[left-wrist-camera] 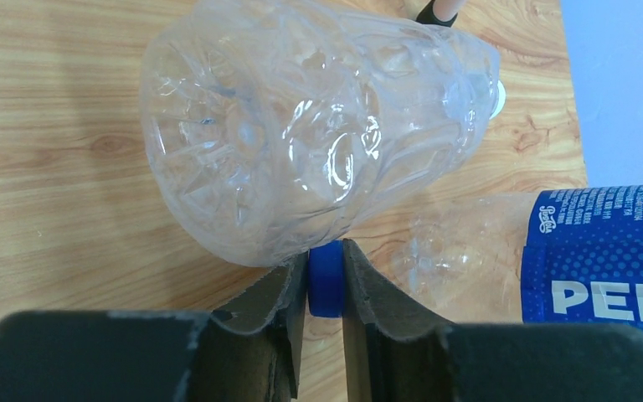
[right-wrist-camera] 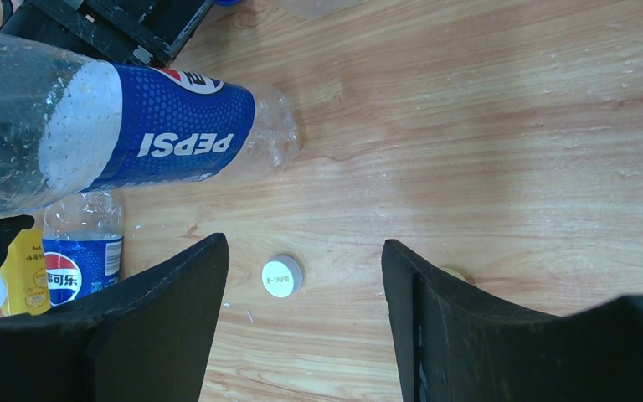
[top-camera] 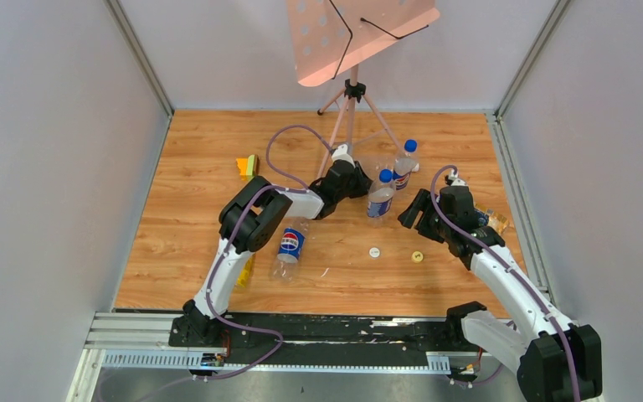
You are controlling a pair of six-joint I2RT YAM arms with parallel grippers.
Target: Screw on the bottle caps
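My left gripper [left-wrist-camera: 326, 266] is shut on a blue cap [left-wrist-camera: 326, 289]. In the top view another blue cap [top-camera: 386, 176] tops an upright clear bottle with a blue label [top-camera: 379, 203], and the left gripper [top-camera: 367, 181] is just left of it. A white cap [top-camera: 374, 251] and a yellow cap [top-camera: 418, 256] lie loose on the wooden floor. My right gripper [right-wrist-camera: 304, 247] hangs open above the white cap [right-wrist-camera: 281, 276], holding nothing. The yellow cap [right-wrist-camera: 452, 273] peeks out behind its right finger. The right gripper [top-camera: 419, 213] is just right of the upright bottle.
A second blue-capped bottle [top-camera: 403, 166] stands behind. A clear unlabelled bottle [left-wrist-camera: 318, 126] lies beside the left fingers. Another blue-label bottle [top-camera: 289, 245] lies under the left arm, by a yellow bottle [top-camera: 245, 272]. A music stand's tripod [top-camera: 352, 117] stands at the back.
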